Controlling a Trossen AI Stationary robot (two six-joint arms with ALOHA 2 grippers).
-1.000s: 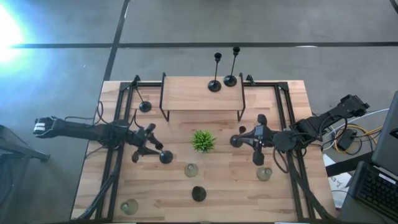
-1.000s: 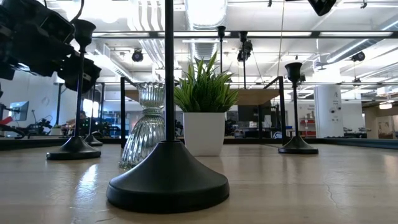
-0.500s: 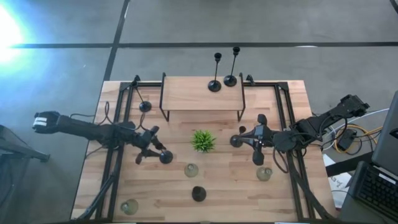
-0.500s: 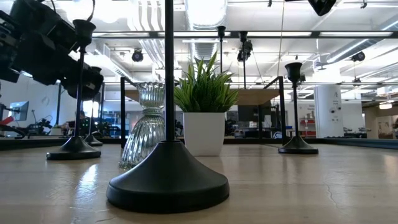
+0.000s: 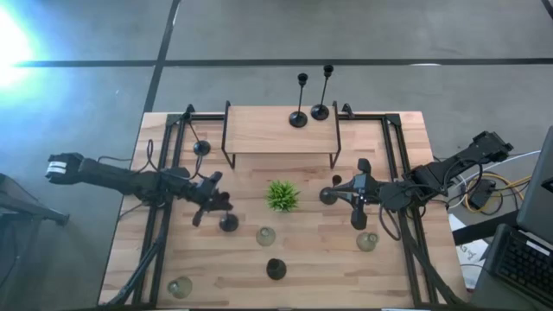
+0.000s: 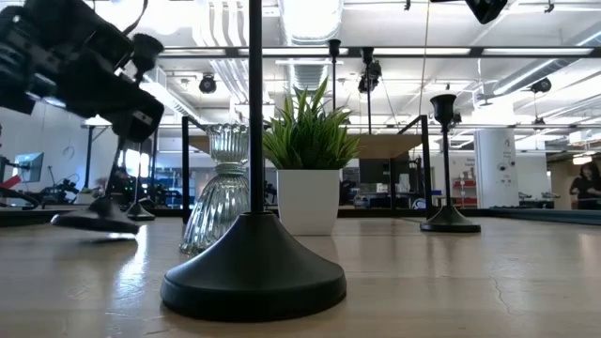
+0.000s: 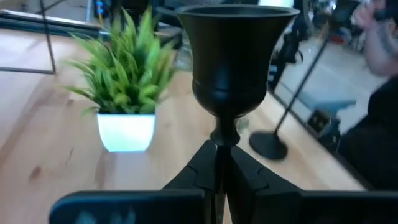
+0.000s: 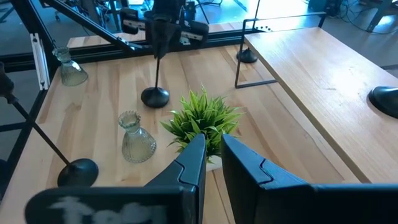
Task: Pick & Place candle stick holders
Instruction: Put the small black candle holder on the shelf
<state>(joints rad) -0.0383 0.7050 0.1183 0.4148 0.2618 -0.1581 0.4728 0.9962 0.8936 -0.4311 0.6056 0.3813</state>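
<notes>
Gripping black candle stick holder (image 7: 231, 68) w/ left claw (image 7: 219, 163); no labels legible.
</notes>
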